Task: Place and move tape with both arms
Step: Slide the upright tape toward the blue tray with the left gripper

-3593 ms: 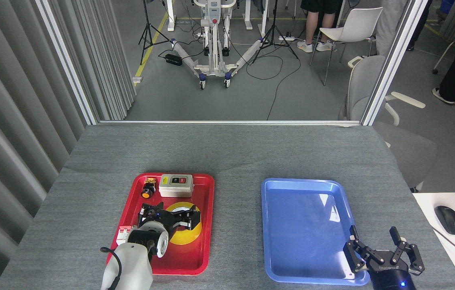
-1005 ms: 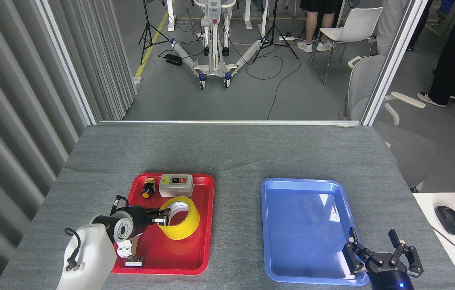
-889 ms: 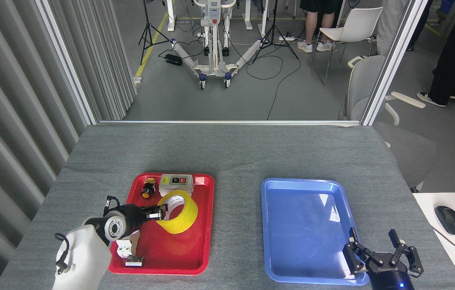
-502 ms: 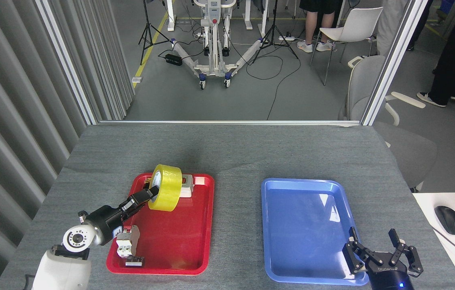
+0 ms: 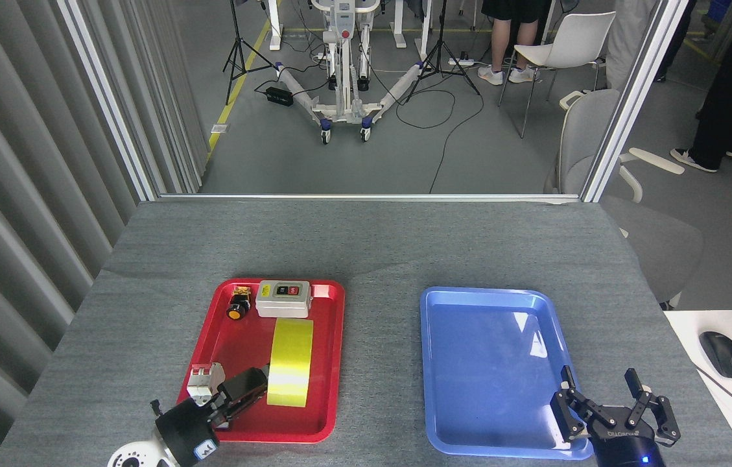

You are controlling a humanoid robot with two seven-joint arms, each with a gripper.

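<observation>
- your left gripper (image 5: 260, 383) is clamped on the near rim of the tape (image 5: 290, 362), holding it edge-on over the red tray (image 5: 323, 425).
- your right gripper (image 5: 612, 402) waits with fingers spread at the near right corner of the blue tray (image 5: 489, 441).
- you look to be mid-carry; next, swing the roll right toward the blue tray without loosening that rim pinch.

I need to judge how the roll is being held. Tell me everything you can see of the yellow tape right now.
The tape is a glossy, translucent yellow roll seen edge-on, so only its wide curved band shows, with a bright sheen across it; the core is hidden. It stands on edge over the red tray, near the grey switch box. The left gripper meets its lower left side, apparently gripping it.
</observation>
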